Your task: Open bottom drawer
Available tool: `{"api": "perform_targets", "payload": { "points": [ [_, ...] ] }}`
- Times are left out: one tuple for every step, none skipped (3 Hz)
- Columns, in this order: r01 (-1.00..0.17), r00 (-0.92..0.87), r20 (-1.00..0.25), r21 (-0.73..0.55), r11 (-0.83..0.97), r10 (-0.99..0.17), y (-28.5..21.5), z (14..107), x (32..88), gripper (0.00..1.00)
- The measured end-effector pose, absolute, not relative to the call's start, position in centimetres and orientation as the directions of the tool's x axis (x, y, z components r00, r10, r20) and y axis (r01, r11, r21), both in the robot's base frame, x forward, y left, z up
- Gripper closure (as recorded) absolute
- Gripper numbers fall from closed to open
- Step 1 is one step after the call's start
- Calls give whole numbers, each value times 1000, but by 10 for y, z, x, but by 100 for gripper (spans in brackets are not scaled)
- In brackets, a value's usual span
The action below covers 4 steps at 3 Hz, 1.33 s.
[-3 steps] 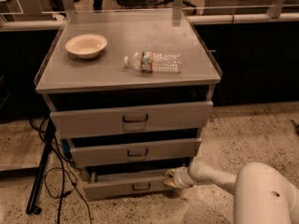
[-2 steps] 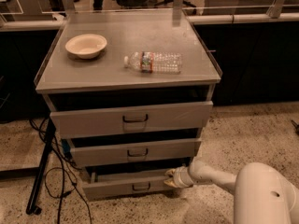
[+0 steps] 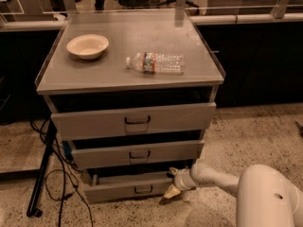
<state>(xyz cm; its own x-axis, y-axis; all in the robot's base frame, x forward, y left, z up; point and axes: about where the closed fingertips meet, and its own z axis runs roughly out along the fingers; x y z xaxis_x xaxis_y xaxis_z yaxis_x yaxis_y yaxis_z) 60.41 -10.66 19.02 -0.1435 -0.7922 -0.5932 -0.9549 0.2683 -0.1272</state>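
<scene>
Speckled floor [image 3: 255,131], grey cabinet [image 3: 118,82]: bottom drawer [image 3: 124,187] is sitting partly out, gripper [image 3: 172,182] is reaching its right end, claw spread; further pulling probably needed.

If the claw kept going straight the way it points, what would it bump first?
The claw points left, low beside the cabinet. Going straight on, it would probably meet the right end of the bottom drawer first. It looks very close to it, though depth is hard to judge.
</scene>
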Motion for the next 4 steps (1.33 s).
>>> {"api": "perform_targets", "payload": {
  "points": [
    [-955,-143,-592,-126,267,-793,-106,190,603,100],
    [-956,-139,-596,-126,263,-791,-107,190,597,100],
    [-959,-129,-607,-125,254,-785,-112,190,578,100],
    [-959,-129,-607,-125,254,-785,-112,191,578,100]
  ]
}}
